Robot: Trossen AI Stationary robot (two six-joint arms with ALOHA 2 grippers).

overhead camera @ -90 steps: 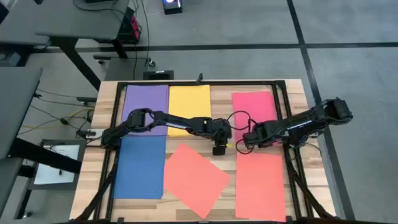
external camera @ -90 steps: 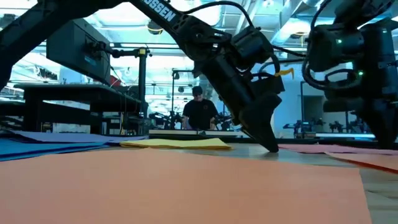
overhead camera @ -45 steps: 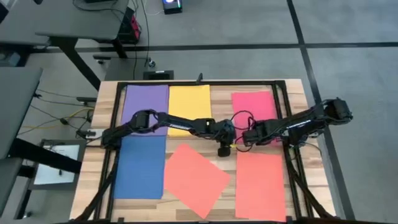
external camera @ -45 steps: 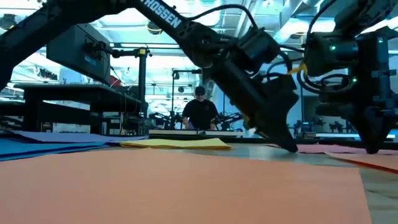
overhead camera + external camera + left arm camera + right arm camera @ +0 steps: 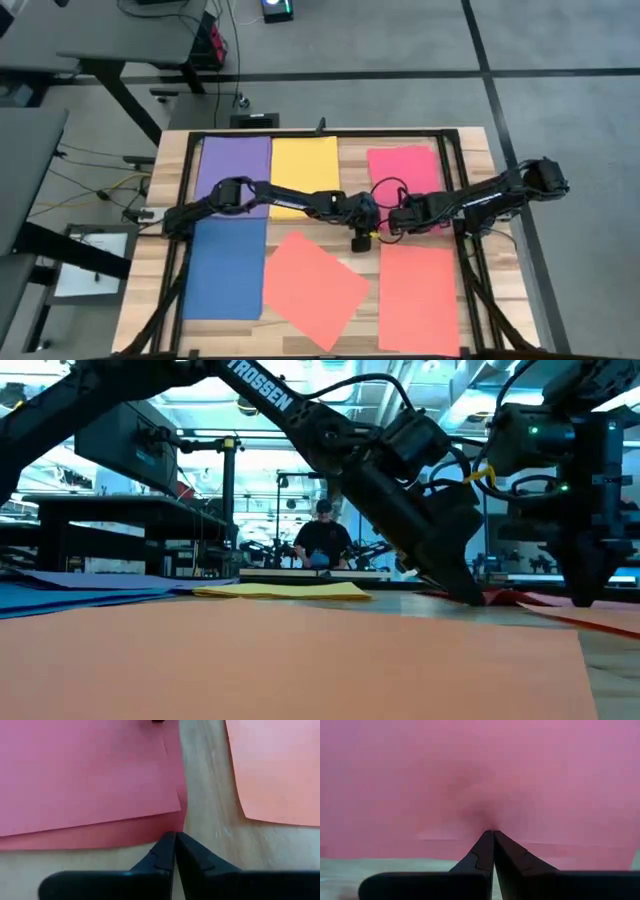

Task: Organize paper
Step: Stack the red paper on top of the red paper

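Red-pink sheet (image 5: pixel 403 163) is where both claws meet: my left claw (image 5: pixel 174 841) is pinched closed at its near corner, right claw (image 5: pixel 493 838) also closed w/ tips on its near edge. Purple (image 5: pixel 236 163), yellow (image 5: pixel 304 160), blue (image 5: pixel 228 268) and two orange-coral sheets (image 5: pixel 315 283) lie flat around the wooden worktop (image 5: pixel 475 165).

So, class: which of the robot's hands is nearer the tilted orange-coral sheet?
Left. The left hand sits just off the upper right edge of the tilted orange-coral sheet, fingers shut. The right hand is farther right, on the red-pink sheet.
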